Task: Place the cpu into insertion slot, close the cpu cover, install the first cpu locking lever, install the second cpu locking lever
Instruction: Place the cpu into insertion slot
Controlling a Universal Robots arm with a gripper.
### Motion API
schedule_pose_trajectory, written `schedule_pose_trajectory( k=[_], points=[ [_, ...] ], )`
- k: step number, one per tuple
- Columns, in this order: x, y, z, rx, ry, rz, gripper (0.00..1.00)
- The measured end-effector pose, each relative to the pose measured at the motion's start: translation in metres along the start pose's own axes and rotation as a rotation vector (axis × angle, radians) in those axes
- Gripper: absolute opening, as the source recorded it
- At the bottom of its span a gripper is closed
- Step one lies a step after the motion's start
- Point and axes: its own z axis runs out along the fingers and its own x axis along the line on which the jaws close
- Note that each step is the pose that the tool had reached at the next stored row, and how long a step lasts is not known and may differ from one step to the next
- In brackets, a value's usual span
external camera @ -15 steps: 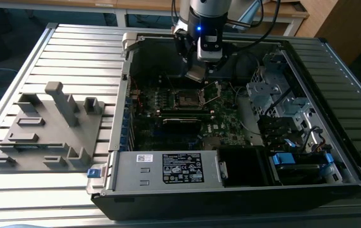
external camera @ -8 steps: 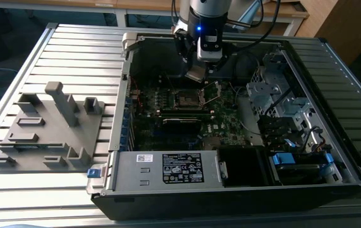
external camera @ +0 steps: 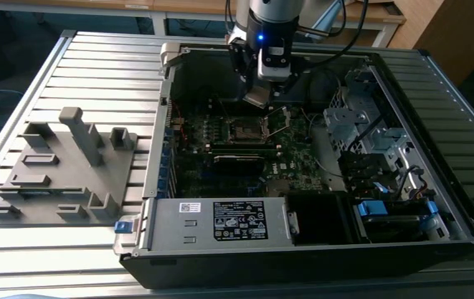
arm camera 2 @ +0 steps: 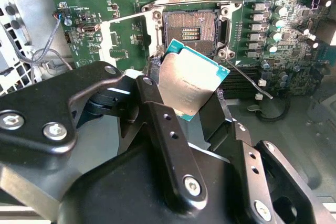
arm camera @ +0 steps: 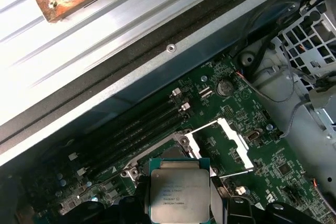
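The cpu [arm camera 2: 191, 80], a flat silver-topped square chip on a green edge, is pinched between my gripper's [arm camera 2: 186, 95] black fingers [arm camera 2: 152, 90]. In the exterior view my gripper [external camera: 259, 93] hangs with the cpu [external camera: 256, 96] a little above and behind the insertion slot [external camera: 248, 131]. The slot [arm camera 2: 191, 29] lies open with its bare contact field showing. The cpu cover [arm camera 2: 106, 38] is swung back flat beside the slot, a shiny frame [arm camera: 235, 139] in the first wrist view. A thin wire locking lever [arm camera 2: 247, 74] stands unlatched next to the socket. The cpu [arm camera: 179, 195] hovers at the slot's edge.
The open computer case [external camera: 436, 205] has tall walls around the motherboard. The power supply [external camera: 220, 221] sits at the front and the drive cage with cables [external camera: 357, 128] on the exterior view's right. Memory slots [arm camera: 131, 129] run beside the socket. A grey fixture [external camera: 62, 168] lies outside on the slatted table.
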Motion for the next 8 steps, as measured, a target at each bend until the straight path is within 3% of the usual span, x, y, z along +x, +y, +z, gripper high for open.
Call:
schedule_pose_trajectory(
  k=[8],
  points=[
    [0.0000,0.0000,0.0002,-0.0014,-0.0057,0.067,0.54]
  ],
)
